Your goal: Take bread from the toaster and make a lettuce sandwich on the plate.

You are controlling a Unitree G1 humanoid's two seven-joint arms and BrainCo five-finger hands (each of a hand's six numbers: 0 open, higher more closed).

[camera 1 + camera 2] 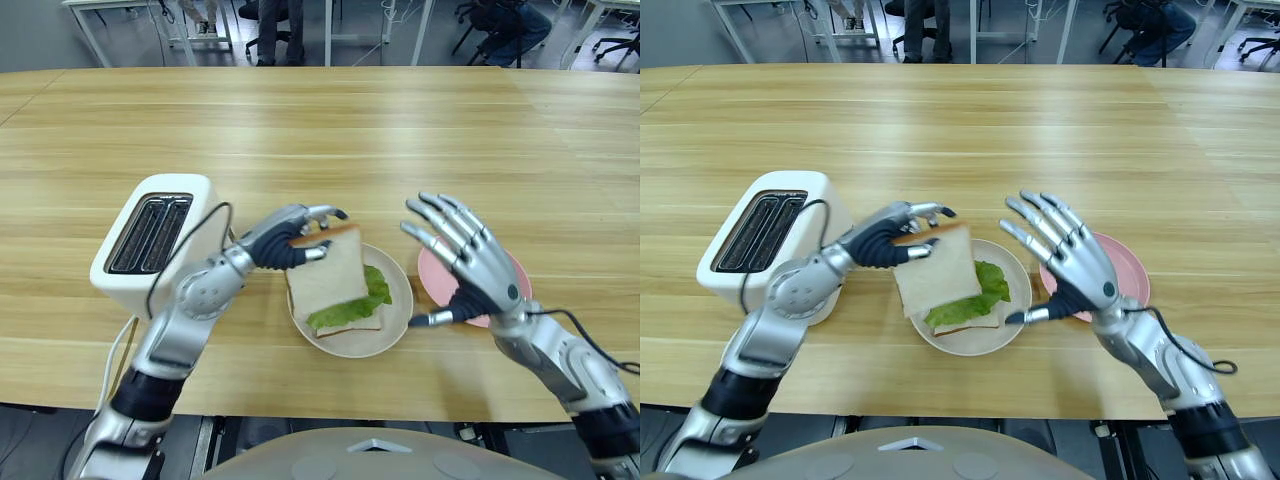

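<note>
The left hand (290, 240) grasps a pale square slice of bread (328, 278) by its top crust, fingers curled round the edge, and holds it tilted over a round cream plate (398, 325). The lower part of the slice leans across a ruffled green lettuce leaf (352, 308), which lies on a second slice of bread (360, 327) flat on that plate. Just to the right, the right hand (478, 268) hovers with fingers spread, holding nothing, above a round pink plate (1128, 268). A white two-slot toaster (150, 245) stands left of the left hand on the light wooden table (330, 130).
</note>
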